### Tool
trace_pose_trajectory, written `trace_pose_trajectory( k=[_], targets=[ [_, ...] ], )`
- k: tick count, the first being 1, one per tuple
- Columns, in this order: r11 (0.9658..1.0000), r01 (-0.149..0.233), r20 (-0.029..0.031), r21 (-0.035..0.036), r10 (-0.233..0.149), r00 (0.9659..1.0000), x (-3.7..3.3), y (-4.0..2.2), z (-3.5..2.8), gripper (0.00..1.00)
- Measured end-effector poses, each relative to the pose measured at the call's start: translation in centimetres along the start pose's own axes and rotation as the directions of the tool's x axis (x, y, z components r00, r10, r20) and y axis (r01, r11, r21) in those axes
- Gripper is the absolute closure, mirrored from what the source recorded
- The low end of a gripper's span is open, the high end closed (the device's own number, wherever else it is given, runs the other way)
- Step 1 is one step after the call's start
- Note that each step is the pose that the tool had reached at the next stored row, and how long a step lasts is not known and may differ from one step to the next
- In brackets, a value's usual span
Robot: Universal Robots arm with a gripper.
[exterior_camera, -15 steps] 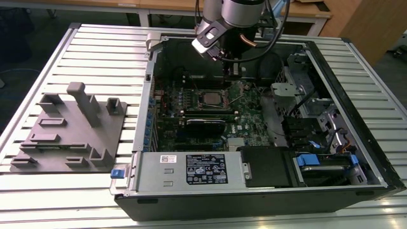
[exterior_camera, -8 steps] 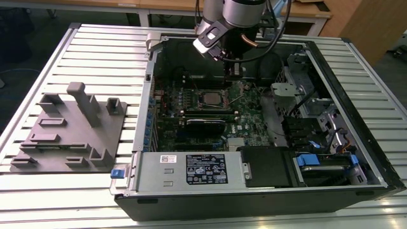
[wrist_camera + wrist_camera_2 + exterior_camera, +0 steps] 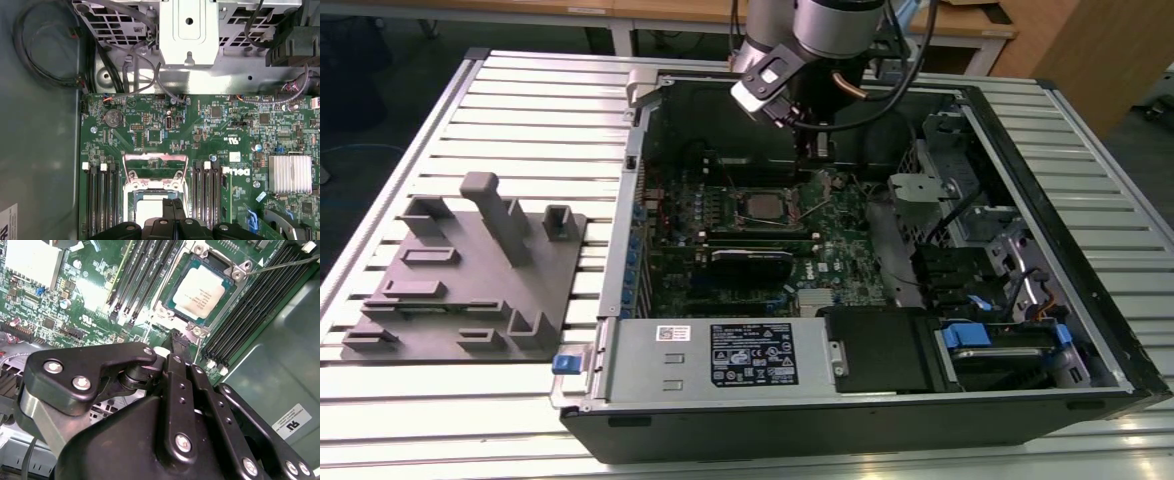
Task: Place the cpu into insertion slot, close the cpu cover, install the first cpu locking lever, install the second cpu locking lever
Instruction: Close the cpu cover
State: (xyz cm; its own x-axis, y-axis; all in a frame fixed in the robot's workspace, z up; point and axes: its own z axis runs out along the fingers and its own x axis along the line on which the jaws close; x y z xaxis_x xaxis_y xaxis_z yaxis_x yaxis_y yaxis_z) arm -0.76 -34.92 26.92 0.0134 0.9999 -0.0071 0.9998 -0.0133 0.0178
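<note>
cpu (image 3: pixel 202 290) seated in slot (image 3: pixel 239 271), cover (image 3: pixel 156 158) open. End effector (image 3: pixel 176 340) pinched shut, empty, near it. Likely cover-closing step; needs push on raised frame edge.

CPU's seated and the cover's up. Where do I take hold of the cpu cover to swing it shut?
Probably its free cross-bar, the edge farthest from the hinge. The cpu cover is a thin frame standing open beside the cpu, with a window through its middle, so only the rim offers metal. Come down from above the board, with the gripper pinching across the bar's thin section.
</note>
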Motion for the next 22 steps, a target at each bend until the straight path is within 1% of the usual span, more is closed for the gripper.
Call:
trace_pose_trajectory(
  k=[13, 19, 22],
  targets=[
    [1.0000, 0.000, 0.0001, 0.0007, 0.000, 1.0000, 0.01, 0.97, 0.06, 0.89],
    [1.0000, 0.000, -0.0010, 0.0021, 0.000, 1.0000, 0.02, 1.09, 0.07, 0.89],
    [1.0000, 0.000, -0.0008, 0.0022, 0.000, 1.0000, 0.02, 1.33, 0.09, 0.89]
  ],
)
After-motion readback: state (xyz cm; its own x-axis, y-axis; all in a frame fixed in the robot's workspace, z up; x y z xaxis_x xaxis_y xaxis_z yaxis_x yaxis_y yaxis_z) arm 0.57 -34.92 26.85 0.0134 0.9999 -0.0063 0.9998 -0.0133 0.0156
